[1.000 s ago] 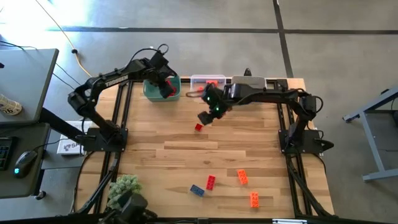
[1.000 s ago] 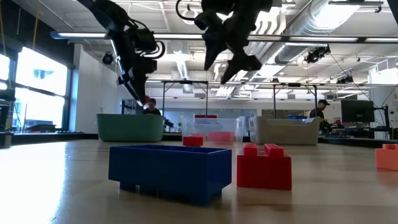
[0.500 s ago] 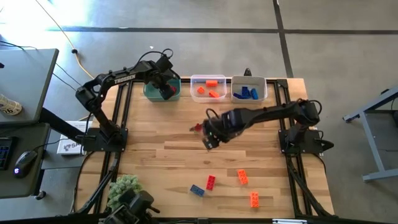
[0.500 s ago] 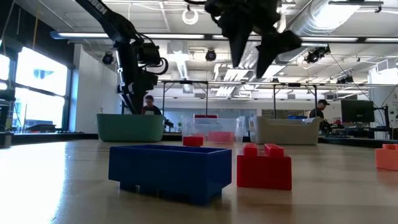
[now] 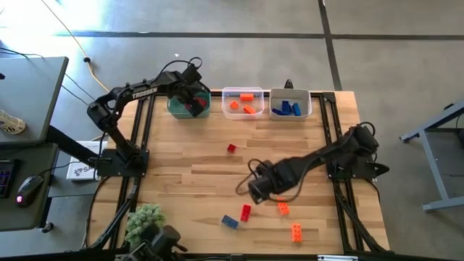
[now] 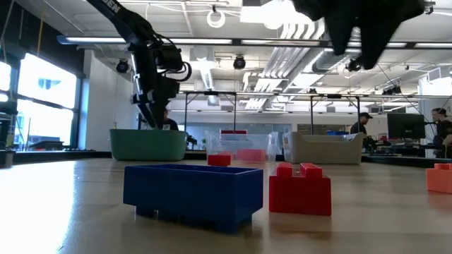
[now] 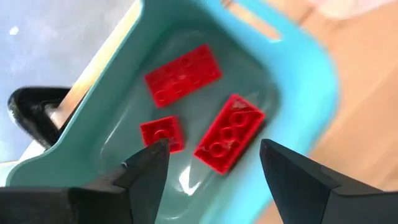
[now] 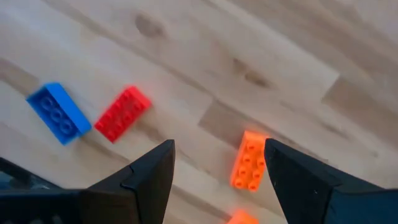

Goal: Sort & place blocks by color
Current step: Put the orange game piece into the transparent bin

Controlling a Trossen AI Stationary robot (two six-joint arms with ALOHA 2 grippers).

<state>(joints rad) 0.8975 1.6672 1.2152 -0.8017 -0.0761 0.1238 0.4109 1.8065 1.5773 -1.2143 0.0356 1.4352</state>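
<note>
Right pincer (image 5: 255, 190), part open and empty above loose blocks on the table (image 5: 188, 163), could nudge the red brick (image 5: 246, 212) against the blue brick (image 5: 230, 222) if it descends off-centre.

The surface (image 5: 196, 167) is wood planks, light and smooth, with dark knots and grain lines. Under the left tool (image 7: 211, 163) sits a green bin (image 7: 298, 81) of smooth, shiny plastic, with shiny red blocks (image 7: 229, 132) covered in little round bumps. Near the right tool (image 8: 217, 163) lie a blue block (image 8: 58, 112), a red block (image 8: 122, 112) and an orange block (image 8: 250, 159), all bumpy plastic. Both tools look like dark, dull plastic.
</note>
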